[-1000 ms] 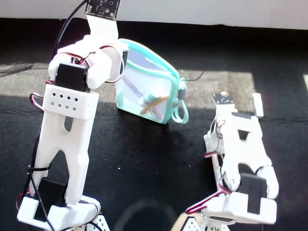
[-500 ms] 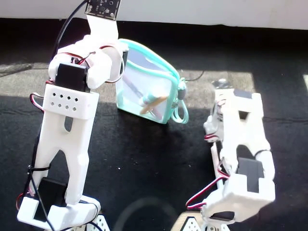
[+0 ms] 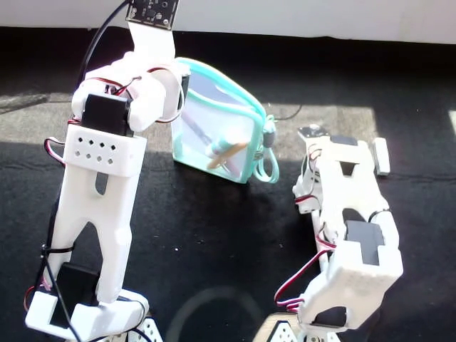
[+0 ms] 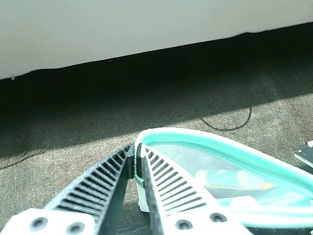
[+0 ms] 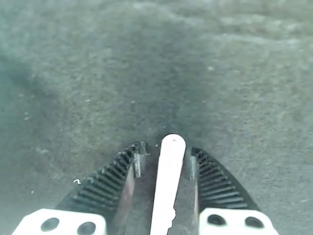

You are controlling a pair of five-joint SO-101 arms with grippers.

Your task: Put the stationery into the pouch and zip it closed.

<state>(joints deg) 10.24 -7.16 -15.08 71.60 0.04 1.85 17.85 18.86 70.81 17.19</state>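
The teal mesh pouch (image 3: 217,121) stands tilted at the back of the table, with several pens and a wood-coloured pencil (image 3: 229,151) inside it. My left gripper (image 4: 136,149) is shut on the pouch's (image 4: 230,156) zipper-edged corner and holds it up. My right gripper (image 5: 166,149) points down at the dark mat, open, its fingers either side of a white pen (image 5: 165,191) lying there, with a gap on each side. In the high view the right arm (image 3: 349,206) stands to the right of the pouch, with its gripper hidden beneath it.
A small white block (image 3: 381,155) lies on the mat just right of the right arm. A teal loop (image 3: 268,169) hangs from the pouch's right end. The black mat (image 3: 214,235) runs between the two arms. A pale wall (image 4: 122,24) stands behind.
The right arm has swung a little left toward the pouch and leaned forward. The left arm and pouch have not moved.
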